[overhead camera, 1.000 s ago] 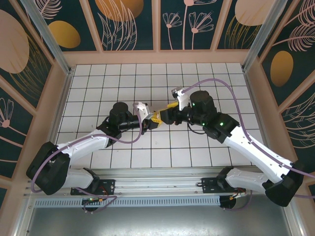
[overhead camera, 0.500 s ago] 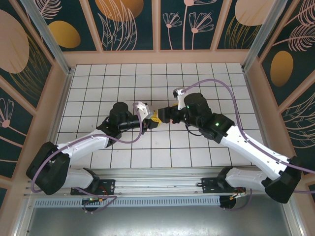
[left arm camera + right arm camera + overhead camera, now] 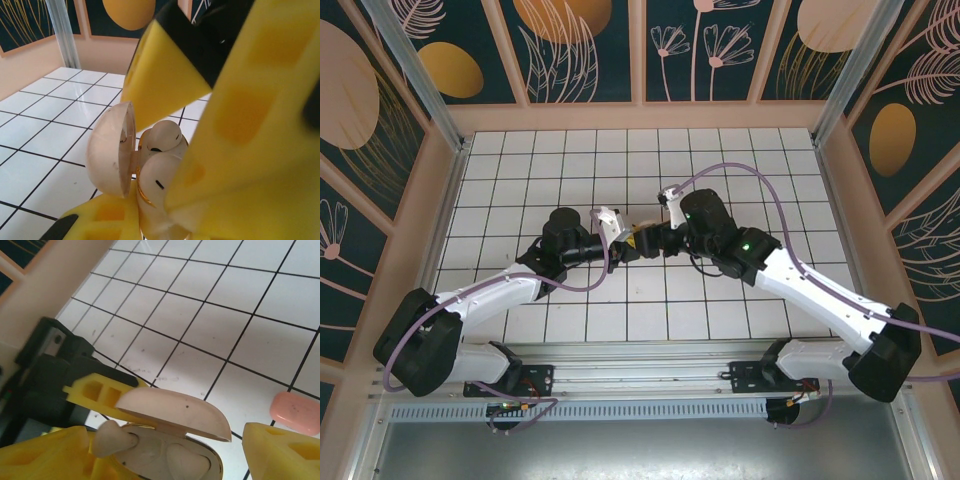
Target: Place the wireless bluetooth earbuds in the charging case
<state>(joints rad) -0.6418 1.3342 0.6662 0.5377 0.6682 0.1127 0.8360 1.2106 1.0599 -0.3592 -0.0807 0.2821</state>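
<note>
overhead, the left pincer (image 3: 623, 240) and the right pincer (image 3: 648, 238) sit close together, tips toward each other, above the white tiled floor (image 3: 520, 170). what lies between them is too small to tell there.

from the left wrist, the left pincer (image 3: 145, 207) is clamped narrow on the charging case (image 3: 112, 150), which is flipped open between its yellow fingers (image 3: 250, 140). two earbuds (image 3: 166, 134) show at the case's mouth, one above the other, just beside the inner face of the big near finger. another yellow finger on a black mount hangs just above the case.

from the right wrist, the right pincer (image 3: 165, 437) stands wide, one finger on each side of the open charging case (image 3: 172, 412). the finger on the view's right is apart from it. one earbud (image 3: 182, 460) lies seated inside. the other earbud (image 3: 114, 437) leans out toward the finger on the view's left; whether it touches, i cannot tell. a salmon-pink block (image 3: 295, 412) lies on the tiles beyond the finger on the view's right.
</note>
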